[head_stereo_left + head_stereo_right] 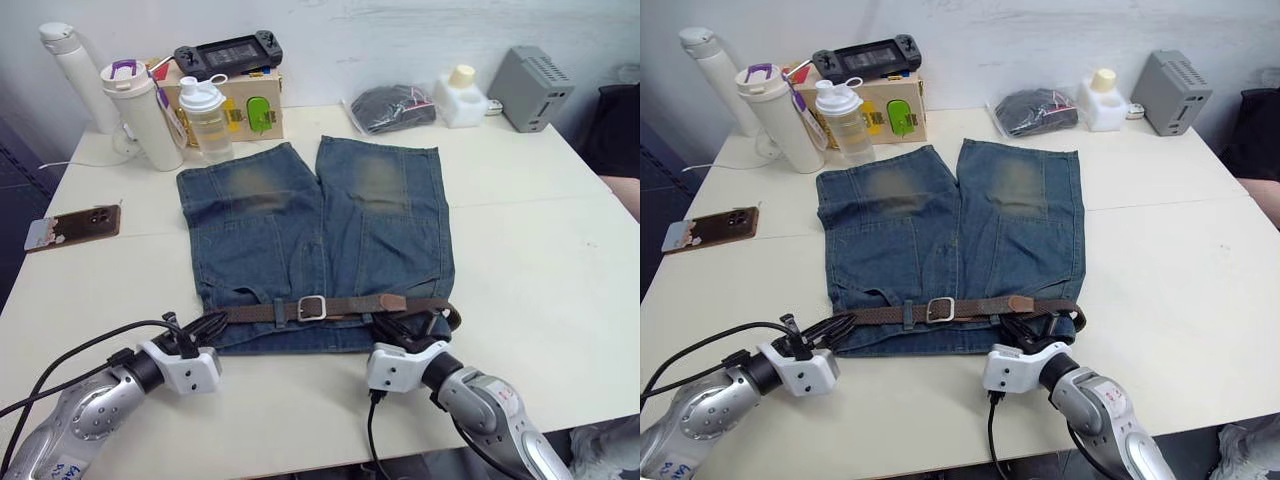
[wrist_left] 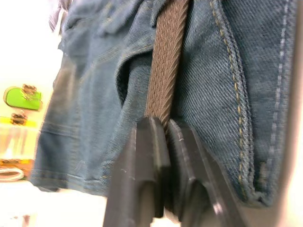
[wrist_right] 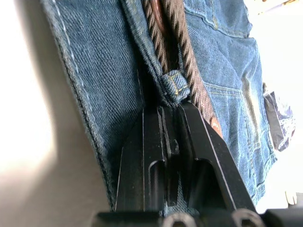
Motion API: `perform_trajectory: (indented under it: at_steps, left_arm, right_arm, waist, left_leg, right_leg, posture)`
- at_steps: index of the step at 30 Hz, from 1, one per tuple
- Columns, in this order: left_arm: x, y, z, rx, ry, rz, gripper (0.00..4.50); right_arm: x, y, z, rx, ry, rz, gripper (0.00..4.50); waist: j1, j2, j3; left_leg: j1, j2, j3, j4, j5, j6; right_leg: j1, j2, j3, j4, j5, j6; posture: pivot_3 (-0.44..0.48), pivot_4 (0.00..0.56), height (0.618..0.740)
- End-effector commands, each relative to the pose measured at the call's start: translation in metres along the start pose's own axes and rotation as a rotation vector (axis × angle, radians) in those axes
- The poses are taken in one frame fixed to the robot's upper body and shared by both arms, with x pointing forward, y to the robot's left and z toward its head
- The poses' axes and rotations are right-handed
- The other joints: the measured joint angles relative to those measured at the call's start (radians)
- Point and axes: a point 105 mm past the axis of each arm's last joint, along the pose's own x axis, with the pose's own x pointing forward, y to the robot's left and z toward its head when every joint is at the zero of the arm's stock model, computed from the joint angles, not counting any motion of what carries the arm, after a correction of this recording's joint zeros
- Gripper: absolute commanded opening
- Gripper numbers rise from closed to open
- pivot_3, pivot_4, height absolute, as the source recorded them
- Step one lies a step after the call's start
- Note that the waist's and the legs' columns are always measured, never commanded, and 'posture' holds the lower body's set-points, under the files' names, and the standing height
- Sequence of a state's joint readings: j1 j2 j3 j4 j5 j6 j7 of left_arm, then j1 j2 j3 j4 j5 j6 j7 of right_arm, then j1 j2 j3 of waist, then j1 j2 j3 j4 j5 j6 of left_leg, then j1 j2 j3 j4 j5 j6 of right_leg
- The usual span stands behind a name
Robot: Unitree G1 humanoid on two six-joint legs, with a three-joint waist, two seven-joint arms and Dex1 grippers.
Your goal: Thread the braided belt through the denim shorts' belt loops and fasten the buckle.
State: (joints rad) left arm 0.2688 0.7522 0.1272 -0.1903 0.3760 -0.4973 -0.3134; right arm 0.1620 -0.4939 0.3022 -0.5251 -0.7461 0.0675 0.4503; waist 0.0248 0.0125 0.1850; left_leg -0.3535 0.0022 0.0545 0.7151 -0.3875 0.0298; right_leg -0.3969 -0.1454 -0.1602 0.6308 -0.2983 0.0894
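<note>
two grippers sit at the near edge of the denim shorts (image 1: 318, 240), one at each end of the waistband. the left gripper (image 2: 163, 130) has its fingers pressed together on the braided belt (image 1: 345, 306), pinching the strap where it leaves the left side of the waistband. the right gripper (image 3: 170, 111) has its fingers together too, nipped on the waistband edge right at one of the belt loops (image 3: 174, 86), with the belt running just past the fingertips; whether the strap itself is caught there is hard to tell.

the belt's long axis runs left to right along the waistband, straight between the two grippers. the buckle (image 1: 312, 307) lies near the middle, slightly closer to the right gripper, and the tan tip (image 1: 393, 302) lies toward the right gripper, already past the buckle. so the belt looks threaded and probably fastened, and any tightening pull would go along that line.

behind the shorts a cardboard box (image 1: 250, 108) carries a game controller (image 1: 228, 52), with bottles (image 1: 205, 118) beside it; its inside is hidden. a phone (image 1: 72, 227) lies well off to the left.
</note>
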Motion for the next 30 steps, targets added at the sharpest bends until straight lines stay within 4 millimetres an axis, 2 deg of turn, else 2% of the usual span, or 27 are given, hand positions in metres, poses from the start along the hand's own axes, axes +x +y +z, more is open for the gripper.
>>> perform_trajectory:
  at_steps: [1, 5, 7, 8, 9, 14, 16, 21, 24, 29, 30]
  left_arm:
    - [-0.006, -0.033, 0.005, -0.064, -0.021, -0.154, 2.54]
    - [-0.013, -0.042, 0.007, -0.075, -0.038, -0.225, 4.28]
    - [-0.016, -0.038, 0.008, -0.081, -0.051, -0.224, 4.39]
    - [-0.019, -0.035, 0.009, -0.082, -0.056, -0.222, 4.5]
    - [-0.021, -0.033, 0.009, -0.083, -0.06, -0.22, 4.5]
    - [-0.038, -0.033, 0.006, -0.133, -0.065, -0.286, 4.5]
    - [-0.043, -0.034, 0.006, -0.154, -0.065, -0.312, 4.5]
    - [-0.043, -0.023, 0.014, -0.205, -0.108, -0.313, 4.5]
    - [-0.046, -0.012, 0.021, -0.328, -0.129, -0.313, 4.5]
    - [-0.05, 0.022, 0.033, -0.571, -0.178, -0.294, 4.5]
    - [-0.05, 0.032, 0.034, -0.595, -0.184, -0.299, 4.5]
  right_arm:
    - [-0.007, 0.002, -0.026, 0.001, 0.083, 0.039, 0.0]
    - [-0.009, 0.0, -0.033, -0.022, 0.085, 0.073, 0.0]
    - [-0.009, 0.0, -0.034, -0.025, 0.076, 0.091, 0.0]
    - [-0.01, 0.001, -0.035, -0.027, 0.077, 0.108, 0.81]
    - [-0.01, 0.001, -0.037, -0.028, 0.079, 0.12, 1.09]
    - [-0.023, -0.001, -0.034, 0.016, 0.044, 0.207, 3.6]
    - [-0.028, -0.003, -0.032, 0.045, 0.033, 0.233, 4.42]
    - [-0.051, -0.01, -0.027, 0.141, -0.008, 0.321, 4.47]
    - [-0.065, -0.028, -0.023, 0.283, -0.034, 0.339, 4.47]
    - [-0.084, -0.076, -0.026, 0.528, -0.077, 0.338, 4.47]
    - [-0.086, -0.092, -0.029, 0.57, -0.091, 0.314, 4.47]
  waist:
    - [0.0, 0.002, -0.001]
    - [0.002, 0.004, -0.004]
    - [0.001, 0.006, -0.006]
    - [0.0, 0.007, -0.007]
    - [0.0, 0.007, -0.007]
    - [0.002, 0.004, -0.01]
    - [0.002, 0.0, -0.012]
    - [0.0, -0.001, -0.013]
    - [0.0, -0.001, -0.011]
    - [0.0, 0.0, 0.008]
    - [0.0, 0.001, 0.009]
  left_leg:
    - [0.0, 0.0, 0.0, 0.0, 0.0, 0.0]
    - [0.002, -0.002, 0.0, 0.0, -0.001, 0.002]
    - [0.002, -0.002, 0.0, 0.0, -0.001, 0.003]
    - [0.002, -0.002, 0.0, 0.0, -0.001, 0.003]
    - [0.002, -0.002, 0.0, 0.0, -0.001, 0.003]
    - [0.002, -0.002, 0.0, 0.0, -0.003, 0.004]
    - [0.002, -0.002, -0.001, 0.001, -0.004, 0.004]
    - [0.001, -0.002, -0.001, 0.0, -0.006, 0.005]
    - [0.001, -0.002, -0.001, 0.0, -0.006, 0.005]
    - [-0.001, -0.002, -0.001, 0.002, -0.005, 0.006]
    - [-0.001, -0.002, -0.002, 0.003, -0.005, 0.006]
  right_leg:
    - [0.0, -0.001, 0.0, 0.0, 0.0, 0.0]
    - [0.002, -0.002, 0.0, -0.001, 0.0, 0.001]
    - [0.003, -0.002, 0.0, -0.001, 0.0, 0.001]
    - [0.003, -0.002, 0.0, -0.001, 0.0, 0.001]
    - [0.003, -0.002, 0.001, -0.002, 0.0, 0.001]
    - [0.003, -0.002, 0.0, -0.003, 0.0, 0.002]
    - [0.004, -0.002, 0.0, -0.004, 0.0, 0.002]
    - [0.004, -0.002, -0.001, -0.006, -0.001, 0.003]
    - [0.004, -0.002, -0.001, -0.006, -0.001, 0.003]
    - [0.004, -0.002, 0.0, -0.006, 0.0, 0.004]
    - [0.004, -0.002, 0.0, -0.006, 0.0, 0.004]
  posture:
    - [0.0, 0.15, 0.687]
    - [0.0, 0.15, 0.687]
    - [0.0, 0.15, 0.687]
    - [0.0, 0.15, 0.687]
    - [0.0, 0.15, 0.687]
    - [0.0, 0.15, 0.687]
    - [0.0, 0.15, 0.687]
    - [0.0, 0.15, 0.687]
    - [0.0, 0.15, 0.687]
    - [0.0, 0.15, 0.687]
    - [0.0, 0.15, 0.687]
